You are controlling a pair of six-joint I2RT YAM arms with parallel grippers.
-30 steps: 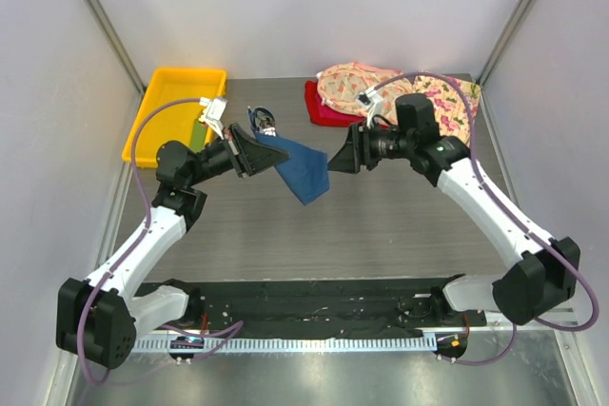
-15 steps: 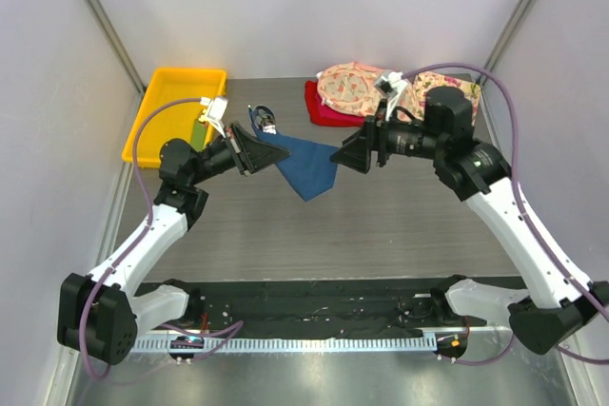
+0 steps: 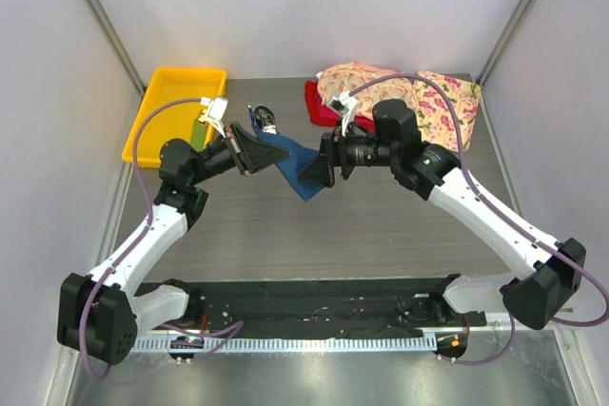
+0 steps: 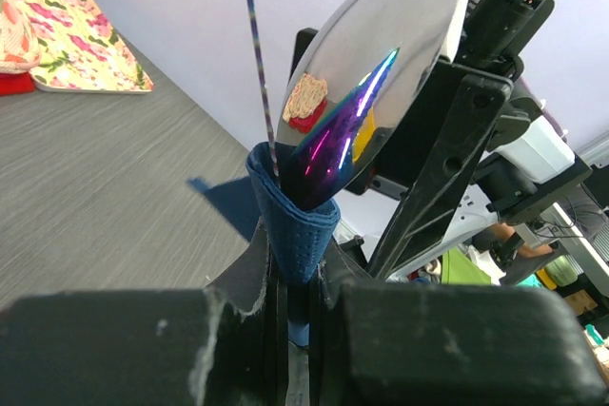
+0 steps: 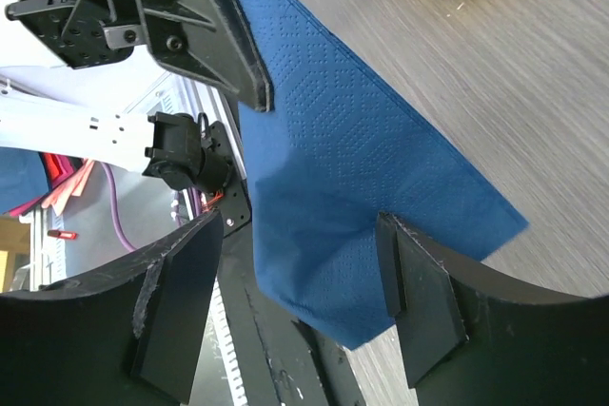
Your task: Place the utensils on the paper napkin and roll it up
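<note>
The navy paper napkin [image 3: 290, 161] hangs in the air above the table, pinched at its upper corner by my shut left gripper [image 3: 257, 151]. In the left wrist view the folded napkin [image 4: 295, 221] sits clamped between the fingers [image 4: 249, 278]. My right gripper [image 3: 314, 174] is open, its jaws on either side of the napkin's lower corner [image 5: 333, 187], not closed on it. The right fingers [image 5: 181, 301] stand wide apart. The utensils [image 3: 261, 121] stick up out of the napkin held by the left gripper.
A yellow tray [image 3: 171, 106] stands at the back left. Pink floral cloths [image 3: 357, 83] and a red cloth [image 3: 322, 109] lie at the back right. In the left wrist view a shiny silver oval [image 4: 400, 54] shows beyond the napkin; it is one of the utensils.
The right gripper drew back to the right, then moved left until its open jaws straddle the napkin's lower corner. The left gripper held the napkin still.
</note>
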